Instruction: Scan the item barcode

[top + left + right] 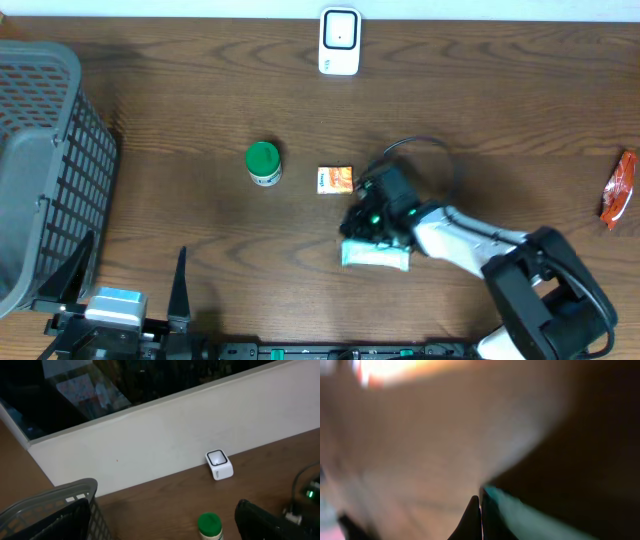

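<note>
A white and teal packet (376, 256) lies flat on the table. My right gripper (366, 224) is down at its far edge. In the blurred right wrist view the gripper (480, 498) has its fingers pressed together, and the teal packet (530, 515) runs along the outside of the right finger. Whether its edge is pinched does not show. The white barcode scanner (339, 42) stands at the table's far edge, also visible as the scanner (219, 464) by the wall. My left gripper (128, 276) rests wide open at the near left; between its fingers (162, 527) nothing is held.
A green-capped bottle (263, 163) and a small orange packet (335, 179) sit mid-table, left of my right gripper. A red packet (620, 190) lies at the far right. A grey mesh basket (45, 150) fills the left side. The bottle (210, 526) shows near my left gripper's right finger.
</note>
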Robot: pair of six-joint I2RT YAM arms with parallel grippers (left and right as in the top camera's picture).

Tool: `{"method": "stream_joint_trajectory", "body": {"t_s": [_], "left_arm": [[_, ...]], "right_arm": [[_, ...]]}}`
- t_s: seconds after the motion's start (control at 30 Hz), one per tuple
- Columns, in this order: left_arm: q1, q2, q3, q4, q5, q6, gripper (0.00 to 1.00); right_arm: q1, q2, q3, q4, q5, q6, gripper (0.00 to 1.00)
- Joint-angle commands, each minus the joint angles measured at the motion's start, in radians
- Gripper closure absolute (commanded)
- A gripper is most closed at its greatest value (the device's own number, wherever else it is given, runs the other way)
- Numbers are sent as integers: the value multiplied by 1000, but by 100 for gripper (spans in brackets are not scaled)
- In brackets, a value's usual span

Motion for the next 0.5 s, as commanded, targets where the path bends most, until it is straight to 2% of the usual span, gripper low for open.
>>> {"method": "stream_joint_trajectory", "body": {"t_s": [0.0, 0.1, 0.23, 0.27, 0.33, 0.37, 0.4, 0.47], "left_arm": [[-6, -11, 0, 0, 13, 5, 8], [-6, -11, 0, 0, 13, 5, 8], [-6, -11, 0, 0, 13, 5, 7], [-6, -11, 0, 0, 13, 5, 8], [-6, -11, 0, 0, 13, 5, 7], [-6, -11, 0, 0, 13, 5, 7], [-6, -11, 0, 0, 13, 5, 8], [-6, -11, 0, -1, 13, 5, 7]], "right_arm": [[-126, 30, -23, -15, 211, 2, 99], [-203, 27, -21, 10, 192, -53, 99], [-256, -18, -2, 5, 21, -163, 99], [-264, -43, 3, -10, -19, -174, 92], [-274, -98, 7, -51, -52, -173, 71], [-283, -144, 7, -98, -50, -172, 39], [-294, -184, 7, -156, -42, -172, 13], [-323, -255, 7, -311, -43, -156, 10]]}}
